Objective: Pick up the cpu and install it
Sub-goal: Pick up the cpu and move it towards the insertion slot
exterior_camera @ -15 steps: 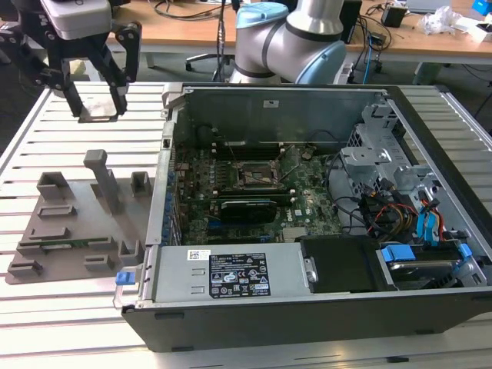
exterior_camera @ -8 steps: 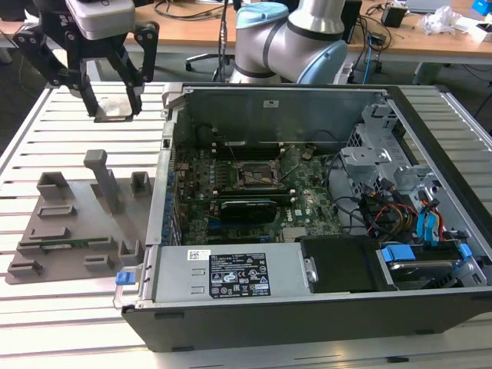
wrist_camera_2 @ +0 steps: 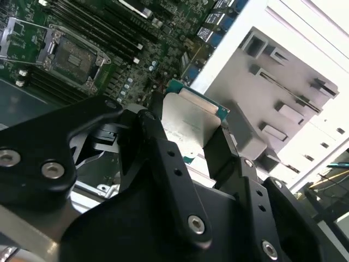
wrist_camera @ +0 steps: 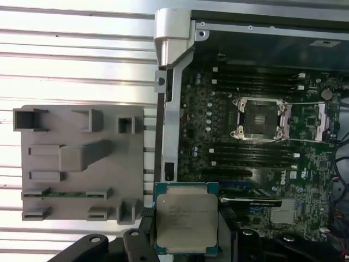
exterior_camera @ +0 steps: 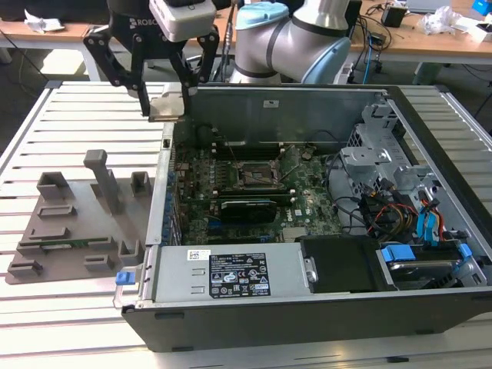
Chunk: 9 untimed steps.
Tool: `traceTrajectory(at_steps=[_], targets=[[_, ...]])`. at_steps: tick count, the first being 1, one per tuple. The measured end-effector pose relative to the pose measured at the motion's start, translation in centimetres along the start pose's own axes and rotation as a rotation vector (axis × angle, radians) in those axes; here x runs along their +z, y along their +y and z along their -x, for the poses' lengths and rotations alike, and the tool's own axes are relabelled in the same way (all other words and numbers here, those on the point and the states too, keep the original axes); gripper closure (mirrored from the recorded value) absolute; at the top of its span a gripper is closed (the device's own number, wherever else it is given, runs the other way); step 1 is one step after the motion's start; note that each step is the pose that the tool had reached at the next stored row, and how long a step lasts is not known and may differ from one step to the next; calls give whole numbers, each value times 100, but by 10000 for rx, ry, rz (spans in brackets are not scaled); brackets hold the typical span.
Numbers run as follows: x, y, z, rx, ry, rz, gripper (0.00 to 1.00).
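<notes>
- End effector [exterior_camera: 166, 104]: its two black fingers pinch the cpu [exterior_camera: 167, 108] by opposite edges. The chip is held level, and its silver-grey lid faces up in the first wrist view.
- Cpu, position: it hangs in the air over the far corner of the open computer case [exterior_camera: 307, 101], at the exterior view's left. It sits above the case wall and touches nothing else.
- Cpu socket [exterior_camera: 256, 175]: the metal-framed square sits near the middle of the green motherboard [exterior_camera: 201, 219] inside the case, well apart from the cpu.
- Grey fixture tray [exterior_camera: 73, 223]: it lies on the slatted tabletop [exterior_camera: 77, 115], beside the case on the exterior view's left.
- Memory stick [wrist_camera: 65, 192]: the narrow green strip lies in a slot of the tray.
</notes>
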State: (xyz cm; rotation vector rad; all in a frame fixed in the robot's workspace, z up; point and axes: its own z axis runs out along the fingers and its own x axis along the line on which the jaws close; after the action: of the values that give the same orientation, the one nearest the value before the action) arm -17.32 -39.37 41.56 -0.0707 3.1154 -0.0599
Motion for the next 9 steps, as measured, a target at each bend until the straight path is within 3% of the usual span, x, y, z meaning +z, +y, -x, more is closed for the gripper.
traceTrajectory(at_steps=[6, 9], targets=[[70, 57, 99, -1, 21, 1, 45], [115, 87, 213, -1, 47, 2, 45]])
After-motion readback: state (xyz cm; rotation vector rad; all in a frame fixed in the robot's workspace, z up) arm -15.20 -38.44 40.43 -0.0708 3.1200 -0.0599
